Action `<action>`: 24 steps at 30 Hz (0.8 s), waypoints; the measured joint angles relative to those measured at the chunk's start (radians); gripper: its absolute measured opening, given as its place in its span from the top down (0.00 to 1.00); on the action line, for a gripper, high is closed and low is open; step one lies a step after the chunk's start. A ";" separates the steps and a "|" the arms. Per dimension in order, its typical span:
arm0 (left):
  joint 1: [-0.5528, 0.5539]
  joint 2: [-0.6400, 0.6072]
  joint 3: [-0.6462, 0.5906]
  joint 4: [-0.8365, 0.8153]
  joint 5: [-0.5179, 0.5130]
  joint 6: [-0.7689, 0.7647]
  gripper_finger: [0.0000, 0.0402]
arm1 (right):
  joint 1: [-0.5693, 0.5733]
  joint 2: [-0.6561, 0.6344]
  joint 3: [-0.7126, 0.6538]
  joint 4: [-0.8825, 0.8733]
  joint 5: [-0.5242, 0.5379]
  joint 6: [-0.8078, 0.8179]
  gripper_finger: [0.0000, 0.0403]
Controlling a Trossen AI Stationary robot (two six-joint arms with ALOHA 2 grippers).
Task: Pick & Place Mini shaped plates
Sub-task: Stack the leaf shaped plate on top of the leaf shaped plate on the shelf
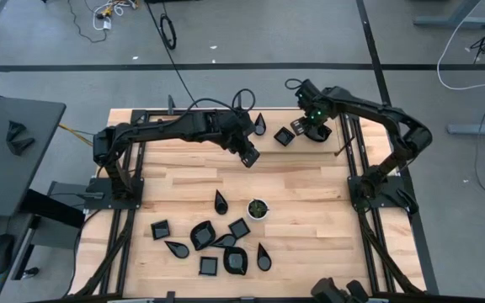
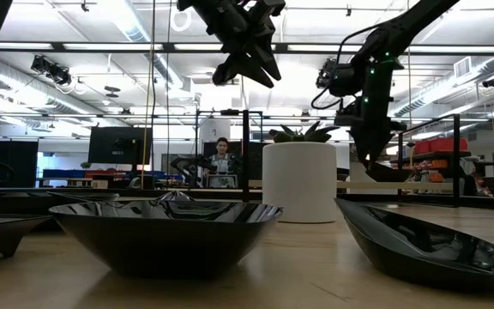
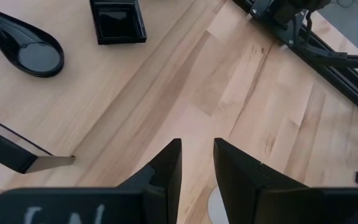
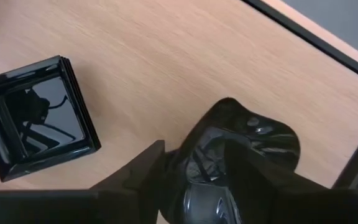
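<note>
A rounded leaf-shaped black plate [image 4: 260, 134] lies on the table at the far right. My right gripper [image 4: 194, 144] points down over it, open, with one finger outside the plate's rim and the other over its hollow. Beside it lie a square plate [image 4: 33, 118] and a teardrop plate [image 1: 260, 124]. Several more black mini plates [image 1: 213, 244] lie in a loose cluster near the front edge. My left gripper [image 1: 249, 157] hangs above the table's middle, open with nothing between its fingers. My right gripper comes from above, pointing down. Its fingers [image 4: 138, 171] stand on either side of the leaf plate's rim [image 4: 188, 155]. I cannot tell whether they touch it. The plate rests flat on the table.
A small white cup with green inside [image 1: 258, 209] stands near the table's middle, just behind the near cluster. Bare wood lies between the far plates and the cluster. Black frame rails [image 1: 356, 160] run along the table's left and right sides.
</note>
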 joint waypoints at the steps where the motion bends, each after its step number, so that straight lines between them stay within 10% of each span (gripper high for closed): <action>1: 0.000 0.000 0.000 0.000 0.000 0.000 0.76 | 0.000 0.003 0.000 0.000 0.000 -0.001 0.61; 13: 0.000 0.000 0.000 -0.002 0.001 -0.001 0.76 | 0.001 0.001 0.000 -0.011 -0.004 -0.024 0.97; 24: 0.000 0.000 0.000 -0.003 0.001 0.000 0.76 | 0.042 -0.093 0.000 -0.128 0.002 -0.243 0.99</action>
